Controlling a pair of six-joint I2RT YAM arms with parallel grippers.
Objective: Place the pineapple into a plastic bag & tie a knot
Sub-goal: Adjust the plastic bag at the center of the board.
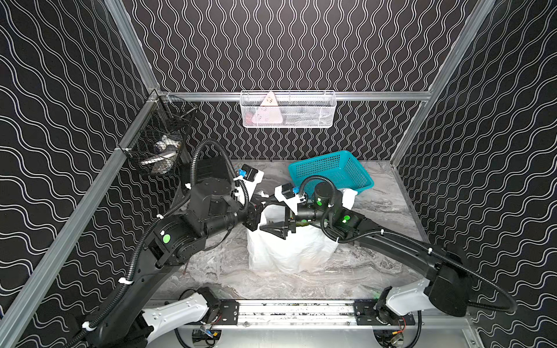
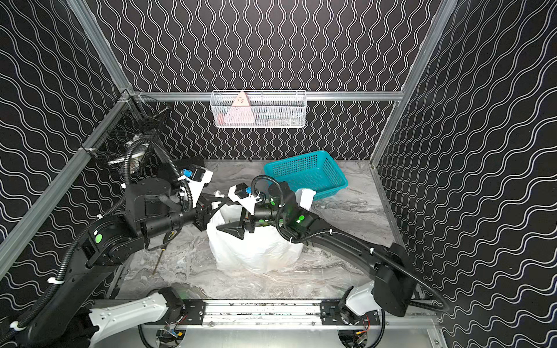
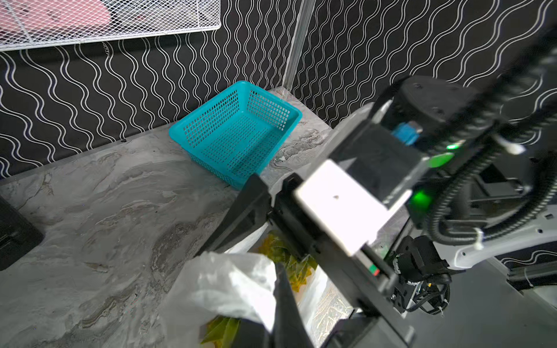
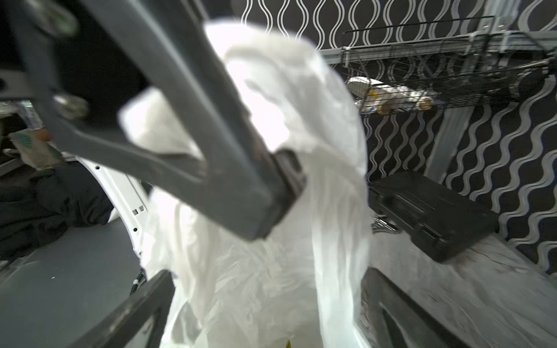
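Note:
The white plastic bag (image 1: 289, 253) (image 2: 256, 253) stands upright in the middle of the marble table. Yellow-green leaves of the pineapple (image 3: 287, 262) show inside its open mouth. My left gripper (image 1: 266, 202) (image 2: 218, 199) (image 3: 275, 289) is shut on a bunch of the bag's upper edge (image 4: 271, 99) close beside my right gripper. My right gripper (image 1: 265, 215) (image 2: 221, 215) (image 4: 265, 301) hovers over the mouth and is open wide. Loose plastic of the bag (image 4: 265, 286) hangs between its two fingers (image 4: 135, 310), untouched by either one that I can see.
A teal perforated basket (image 1: 331, 171) (image 2: 304, 174) (image 3: 238, 132) sits tilted at the back right, just behind the right arm. A black case (image 4: 431, 214) lies at the back left. A white wire basket (image 1: 287, 110) hangs on the back wall, a black wire one (image 1: 159, 144) on the left wall.

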